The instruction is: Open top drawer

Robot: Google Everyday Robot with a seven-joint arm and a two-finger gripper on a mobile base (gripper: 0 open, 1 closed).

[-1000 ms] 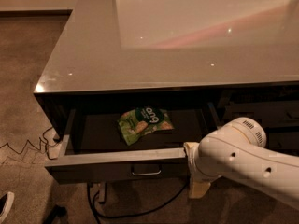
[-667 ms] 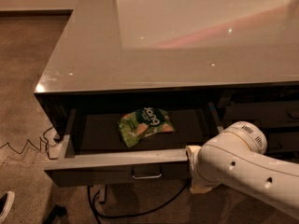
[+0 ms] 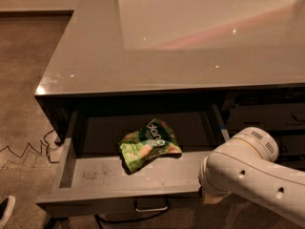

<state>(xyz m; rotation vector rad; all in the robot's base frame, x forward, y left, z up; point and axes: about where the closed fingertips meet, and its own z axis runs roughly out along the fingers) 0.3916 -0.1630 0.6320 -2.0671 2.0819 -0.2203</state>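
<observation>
Judging the top drawer (image 3: 119, 195) nearly out, I pull straight toward 6 o'clock, tool (image 3: 210, 198) at its 5 o'clock corner, grip I cannot tell.

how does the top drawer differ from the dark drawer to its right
The top drawer is pulled out; the right drawer is shut. The top drawer shows its scuffed grey inside and a green snack bag; the right drawer shows only its dark front. The tool is at the top drawer's front right end, not at the right drawer. Both sit under the same grey tabletop.
</observation>
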